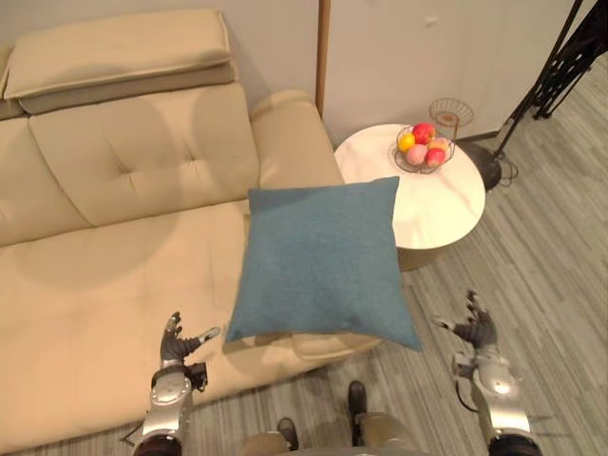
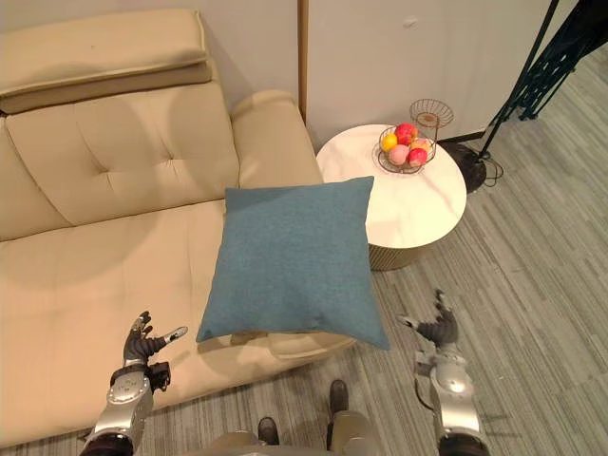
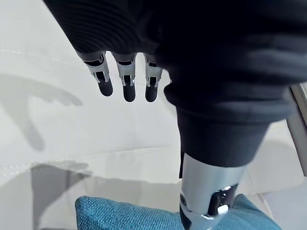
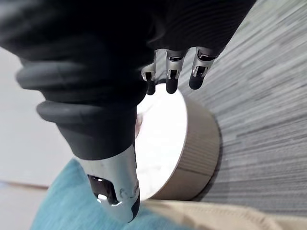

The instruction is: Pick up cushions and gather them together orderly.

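Your left robot hand [image 1: 179, 344] hangs above the seat of the cream leather sofa [image 1: 114, 256]. Its fingers [image 3: 125, 81] are straight and spread, the thumb stands apart, and it has hold of nothing. Your right robot hand [image 1: 475, 331] is over the grey wood-grain floor [image 1: 551, 266], likewise spread wide and empty.

The blue square fabric cushion [image 1: 321, 261] lies between the two, near each but touching neither. It appears to rest across the top of the sofa's armrest, with the corner nearer your right robot hand jutting past the armrest's edge over the floor. The left wrist view shows one blue corner just beside that hand's thumb.

Judgement: the two hands flank the cushion with palms turned inward, which suits a two-sided clamp on a soft, wide item that one hand could not span. The pickup is not yet made.

Beyond your right robot hand stands the round white surface [image 1: 432, 204], carrying a wire basket of fruit [image 1: 424, 147]. Its rim lies close to the cushion's far corner, so a lift that swings that way could brush it.

No other cushion is evident to gather with.
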Motion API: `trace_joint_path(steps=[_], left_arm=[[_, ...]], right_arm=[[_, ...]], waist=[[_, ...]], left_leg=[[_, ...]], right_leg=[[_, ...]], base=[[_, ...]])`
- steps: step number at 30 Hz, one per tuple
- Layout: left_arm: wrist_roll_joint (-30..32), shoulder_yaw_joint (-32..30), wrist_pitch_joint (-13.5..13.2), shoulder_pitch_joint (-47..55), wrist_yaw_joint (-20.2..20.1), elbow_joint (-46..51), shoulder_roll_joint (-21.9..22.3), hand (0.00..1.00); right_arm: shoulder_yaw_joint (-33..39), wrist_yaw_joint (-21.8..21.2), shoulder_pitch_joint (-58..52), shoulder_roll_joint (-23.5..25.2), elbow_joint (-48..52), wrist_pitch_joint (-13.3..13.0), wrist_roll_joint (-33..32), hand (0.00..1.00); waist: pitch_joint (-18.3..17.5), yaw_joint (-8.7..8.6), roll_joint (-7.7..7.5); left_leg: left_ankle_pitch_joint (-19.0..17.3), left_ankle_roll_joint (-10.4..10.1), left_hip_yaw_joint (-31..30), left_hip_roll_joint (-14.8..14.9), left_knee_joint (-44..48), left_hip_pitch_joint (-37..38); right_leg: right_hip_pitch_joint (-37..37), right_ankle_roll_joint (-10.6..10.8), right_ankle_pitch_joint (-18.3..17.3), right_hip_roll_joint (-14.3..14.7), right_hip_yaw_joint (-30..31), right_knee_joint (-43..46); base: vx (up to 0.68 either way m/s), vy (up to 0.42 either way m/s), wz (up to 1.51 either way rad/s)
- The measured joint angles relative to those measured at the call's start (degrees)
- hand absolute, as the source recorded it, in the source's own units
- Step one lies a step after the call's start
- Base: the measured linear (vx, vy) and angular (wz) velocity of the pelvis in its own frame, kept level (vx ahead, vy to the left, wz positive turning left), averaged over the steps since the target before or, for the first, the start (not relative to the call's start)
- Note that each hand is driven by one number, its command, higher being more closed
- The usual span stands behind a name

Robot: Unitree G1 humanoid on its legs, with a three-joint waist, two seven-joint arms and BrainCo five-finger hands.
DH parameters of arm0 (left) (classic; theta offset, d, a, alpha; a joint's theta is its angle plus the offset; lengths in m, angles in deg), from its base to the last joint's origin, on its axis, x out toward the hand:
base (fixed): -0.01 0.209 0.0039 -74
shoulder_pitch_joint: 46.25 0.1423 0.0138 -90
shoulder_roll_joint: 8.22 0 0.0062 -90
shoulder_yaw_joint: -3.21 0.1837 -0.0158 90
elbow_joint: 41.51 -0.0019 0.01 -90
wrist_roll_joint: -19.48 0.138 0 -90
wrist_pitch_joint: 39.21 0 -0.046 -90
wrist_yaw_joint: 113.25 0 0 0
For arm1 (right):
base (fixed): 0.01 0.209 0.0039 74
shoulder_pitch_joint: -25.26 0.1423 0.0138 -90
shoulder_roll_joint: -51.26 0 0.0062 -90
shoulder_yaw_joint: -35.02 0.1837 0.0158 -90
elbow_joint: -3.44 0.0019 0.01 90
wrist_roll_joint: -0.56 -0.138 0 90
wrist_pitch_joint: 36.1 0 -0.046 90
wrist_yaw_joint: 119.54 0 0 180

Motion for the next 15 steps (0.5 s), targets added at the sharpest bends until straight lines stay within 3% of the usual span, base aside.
trace_joint_path(steps=[3, 10, 11, 12, 15], left_arm=[[-0.4, 3.7, -0.1, -8.7, -0.1, -3.6, -0.5, 0.00], [-1.7, 9.1, -0.4, -23.5, 0.2, -9.7, -1.9, 0.00], [-2.3, 10.3, -0.4, -27.1, 0.5, -10.9, -2.1, 1.00], [-2.6, 11.0, -0.4, -28.9, 0.8, -11.4, -2.1, 1.00], [-2.8, 15.4, -0.2, -36.4, 1.6, -12.8, -2.2, 1.00]], right_arm=[[-5.9, 0.0, 9.0, -1.1, -0.2, -0.4, -1.4, 0.00], [-12.4, 0.8, 24.7, -0.8, -6.4, -0.9, -3.5, 0.00], [-12.9, 1.6, 27.4, -0.9, -7.6, -0.9, -3.8, 0.00], [-13.2, 1.9, 28.9, -0.8, -8.0, -0.9, -3.9, 1.00], [-14.7, 3.3, 34.7, -0.6, -9.7, -0.8, -4.3, 1.00]], waist=[[3.1, 1.36, 0.62], [9.2, 1.22, 0.27], [10.6, 1.14, 0.05], [11.3, 1.14, 0.00], [13.4, 0.85, -0.39]], left_leg=[[0.1, 0.1, 0.1, -0.1, 2.8, -4.9], [1.7, -0.1, -0.1, -0.7, 4.5, -11.4], [1.8, 0.1, -0.1, -0.7, 5.2, -12.7], [1.8, 0.1, -0.1, -0.6, 5.6, -13.4], [3.0, 0.6, -0.1, -0.6, 6.1, -16.0]], right_leg=[[-3.6, -0.4, 2.1, -0.4, 0.0, -0.2], [-9.5, -0.7, 3.6, -1.2, 0.3, 0.7], [-10.8, -0.8, 3.6, -1.3, 0.4, 1.4], [-11.4, -1.0, 3.9, -1.2, 0.5, 1.6], [-13.7, -1.4, 5.6, -1.3, 0.7, 1.4]], base=[[-0.07, 0.019, -0.01], [-0.10, -0.021, 0.05], [-0.11, -0.027, 0.00], [-0.15, -0.040, 0.02], [-0.16, -0.059, 0.03]])
